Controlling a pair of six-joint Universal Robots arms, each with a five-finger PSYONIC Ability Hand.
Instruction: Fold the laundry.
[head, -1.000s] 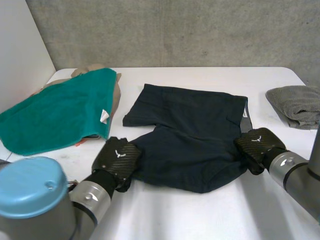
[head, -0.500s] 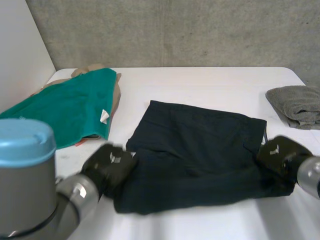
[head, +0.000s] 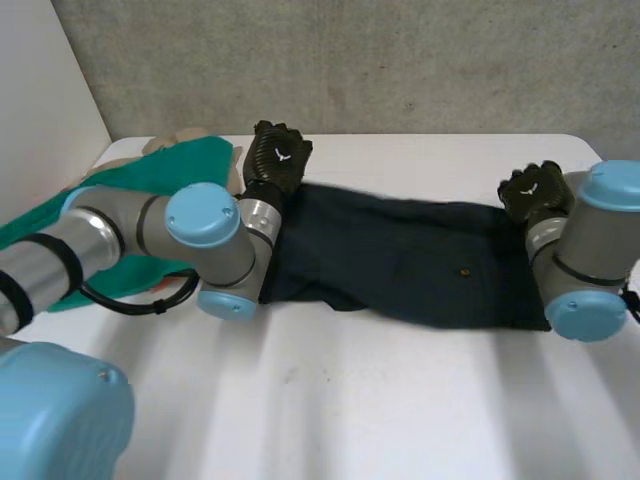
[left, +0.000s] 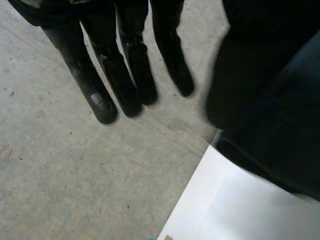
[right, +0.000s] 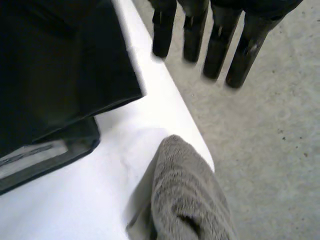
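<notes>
Much of the worktop (head: 400, 420) is spanned by the dark garment (head: 400, 260), folded into a band; left hand (head: 277, 155) and right hand (head: 535, 190), fingers straight and empty at its far corners, could snag and undo that fold.

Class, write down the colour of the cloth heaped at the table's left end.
The cloth is teal green, clearest in the head view.

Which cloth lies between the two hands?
The dark navy garment, folded mid-table. The green cloth and the grey towel lie off to either side.
</notes>
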